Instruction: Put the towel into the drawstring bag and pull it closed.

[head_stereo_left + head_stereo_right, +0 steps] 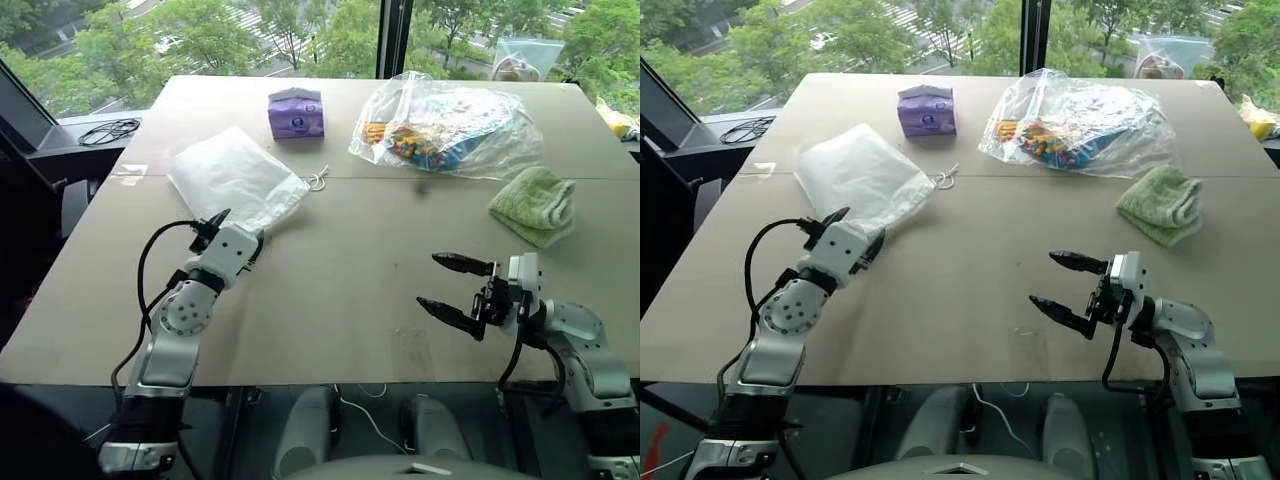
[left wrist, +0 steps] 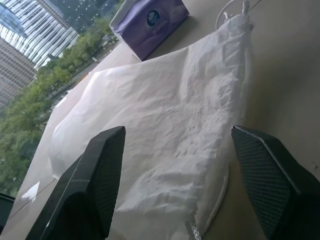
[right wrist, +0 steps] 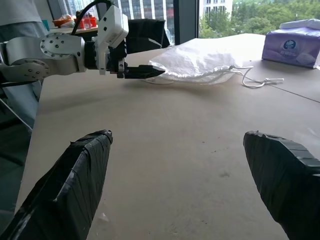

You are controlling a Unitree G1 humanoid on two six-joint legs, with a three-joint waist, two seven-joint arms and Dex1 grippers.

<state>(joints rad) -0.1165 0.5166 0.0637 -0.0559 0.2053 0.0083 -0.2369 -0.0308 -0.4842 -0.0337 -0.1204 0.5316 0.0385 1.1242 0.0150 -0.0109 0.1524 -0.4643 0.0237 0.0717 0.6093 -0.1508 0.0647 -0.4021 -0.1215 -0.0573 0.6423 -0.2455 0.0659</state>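
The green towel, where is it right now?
The towel lies on the table's right side, just right of the clear plastic bag, beyond the right gripper.

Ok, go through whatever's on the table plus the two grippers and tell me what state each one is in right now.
Bag: flat on the table, empty, cords loose.
Towel: folded, on the table, not in the bag.
Tissue pack: upright on the table.
Plastic bag: lying down, colourful items inside.
Left gripper: open, at the bag's edge, holding nothing.
Right gripper: open, empty, over bare table.
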